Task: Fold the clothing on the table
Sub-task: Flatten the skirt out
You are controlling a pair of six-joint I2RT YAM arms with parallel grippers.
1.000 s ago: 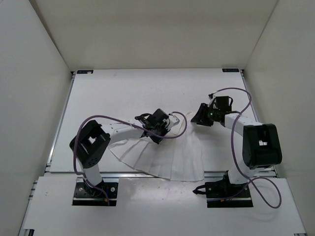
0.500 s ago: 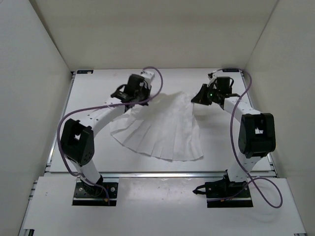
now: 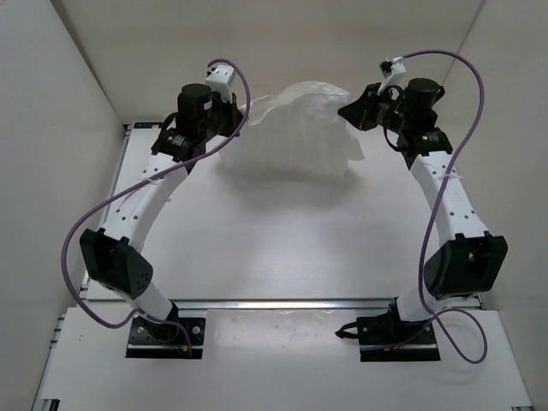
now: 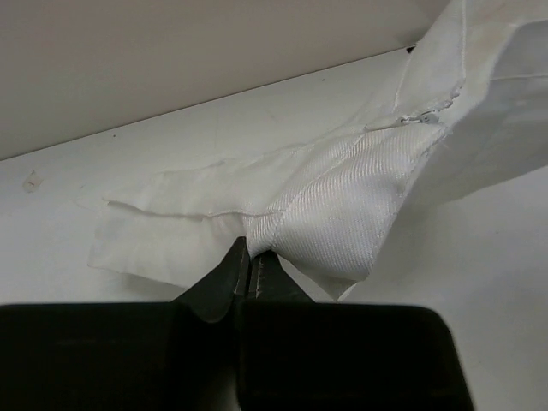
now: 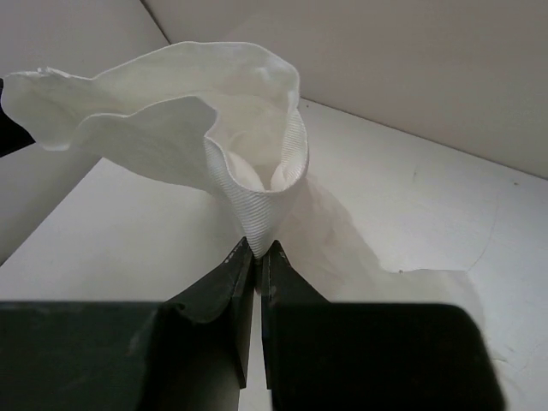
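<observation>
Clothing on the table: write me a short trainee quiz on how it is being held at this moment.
1. True or false: the left gripper is shut on the clothing.
2. Where on the table is the clothing? A: spread flat at the near edge. B: held up at the far end, between the two grippers. C: folded in the middle.
3. Fill in: the right gripper pinches the clothing's ribbed ____.
Key: 1 true; 2 B; 3 band.
</observation>
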